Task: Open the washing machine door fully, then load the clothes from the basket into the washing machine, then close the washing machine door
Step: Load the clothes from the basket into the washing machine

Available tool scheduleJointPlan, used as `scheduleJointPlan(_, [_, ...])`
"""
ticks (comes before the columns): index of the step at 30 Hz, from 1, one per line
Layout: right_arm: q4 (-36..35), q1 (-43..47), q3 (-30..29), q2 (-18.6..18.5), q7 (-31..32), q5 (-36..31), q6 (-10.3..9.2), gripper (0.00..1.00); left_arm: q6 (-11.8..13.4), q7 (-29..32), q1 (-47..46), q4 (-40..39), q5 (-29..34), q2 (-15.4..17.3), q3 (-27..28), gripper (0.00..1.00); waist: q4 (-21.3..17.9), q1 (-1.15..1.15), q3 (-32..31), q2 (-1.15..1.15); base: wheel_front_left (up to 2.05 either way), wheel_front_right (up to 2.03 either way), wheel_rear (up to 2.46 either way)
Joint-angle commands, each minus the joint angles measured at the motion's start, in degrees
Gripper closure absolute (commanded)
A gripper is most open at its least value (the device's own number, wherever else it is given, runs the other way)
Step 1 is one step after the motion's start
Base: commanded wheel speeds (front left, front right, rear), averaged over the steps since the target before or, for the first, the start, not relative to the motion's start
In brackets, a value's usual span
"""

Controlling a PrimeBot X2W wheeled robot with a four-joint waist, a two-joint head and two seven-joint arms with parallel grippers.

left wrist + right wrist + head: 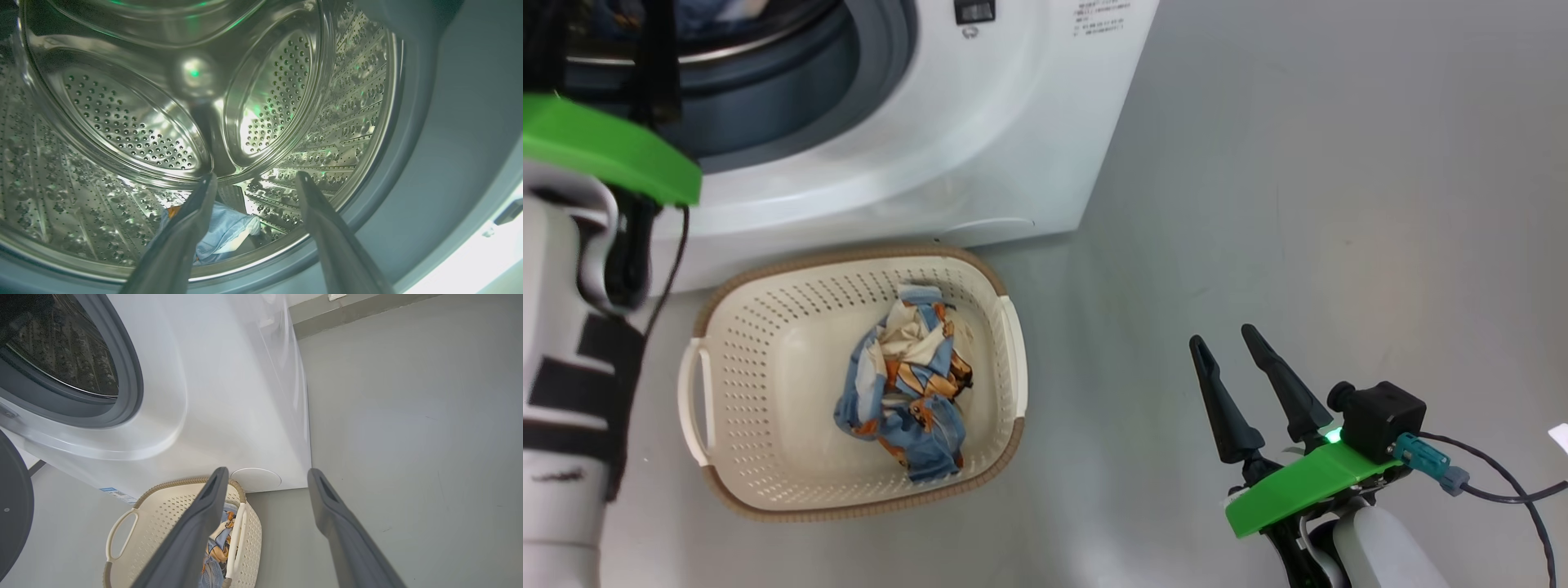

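Washing machine door [12,514] open. Blue garment [229,228] lies in drum [122,122]; patterned clothes [907,384] in basket [768,359], yet to load. Left gripper [256,175] inside drum, fingers apart, empty; right gripper [1223,335] likewise, near basket.

Bare grey floor [1298,204] from twelve to five o'clock in head view. Small white scrap [1560,437] at three o'clock, on that floor. Darker skirting strip [347,310] at one o'clock, right wrist view.
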Motion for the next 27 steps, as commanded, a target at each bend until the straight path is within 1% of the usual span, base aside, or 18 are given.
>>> scheduleJointPlan(1, [-0.86, 1.50, 1.20, 0.14, -0.69, -0.73, 0.52, 0.00, -0.09, -0.29, 1.77, -2.37, 0.93, 2.27, 2.12, 0.00, 0.71, 0.00, -1.90, 0.00, 0.00, 0.00, 0.00])
scheduleJointPlan(7, [-0.45, 2.21, 1.01, 0.14, -0.69, -0.80, 0.52, 0.00, -0.09, -0.29, 7.08, -6.72, 2.63, 1.45, 4.97, 0.00, 1.32, 0.00, -4.36, 0.00, 0.00, 0.00, 0.00])
scheduleJointPlan(13, [-0.09, 2.91, 0.54, 0.14, -0.69, -0.96, 0.52, 0.00, -0.09, -0.29, 12.99, -11.25, 3.55, -0.18, 9.07, 0.00, 2.08, 0.00, -6.41, 0.00, 0.00, 0.00, 0.00])
scheduleJointPlan(14, [0.03, 3.14, 0.37, 0.14, -0.69, -1.07, 0.52, 0.00, -0.09, -0.29, 15.01, -12.88, 4.17, -0.74, 10.47, 0.00, 2.33, 0.00, -7.18, 0.00, 0.00, 0.00, 0.00])
scheduleJointPlan(27, [0.41, 4.78, 0.22, 0.14, -0.69, -1.31, 0.52, 0.00, -0.09, -0.29, 26.50, -20.28, 7.64, -4.14, 15.16, 0.00, 3.43, 0.00, -12.08, 0.00, 0.00, 0.00, 0.00])
